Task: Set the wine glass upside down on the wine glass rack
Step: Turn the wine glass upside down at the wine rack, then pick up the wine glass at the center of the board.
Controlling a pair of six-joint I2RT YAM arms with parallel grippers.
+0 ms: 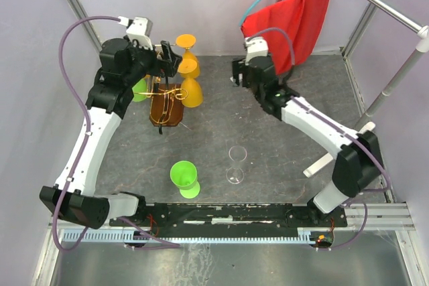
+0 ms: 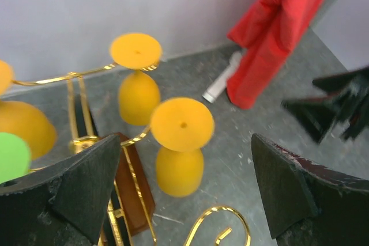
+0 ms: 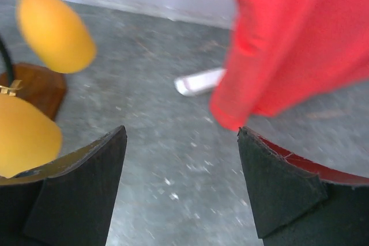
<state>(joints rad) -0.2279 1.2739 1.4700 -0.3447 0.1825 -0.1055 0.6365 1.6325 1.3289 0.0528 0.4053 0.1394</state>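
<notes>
My left gripper (image 2: 185,142) is fully open: its fingers (image 2: 75,182) are spread wide, holding and touching nothing. It hovers at the copper-wire wine glass rack (image 1: 166,106), which has a dark brown wooden base and stands toward the far left corner of the grey table (image 1: 281,145). Opaque orange wine glasses (image 2: 179,171) hang upside down on the rack's arms. My right gripper (image 3: 181,133) is likewise open and empty, over bare table beside the rack. A clear wine glass (image 1: 236,164) stands near the middle of the near edge, with a bright green wine glass (image 1: 184,177) just beside it.
</notes>
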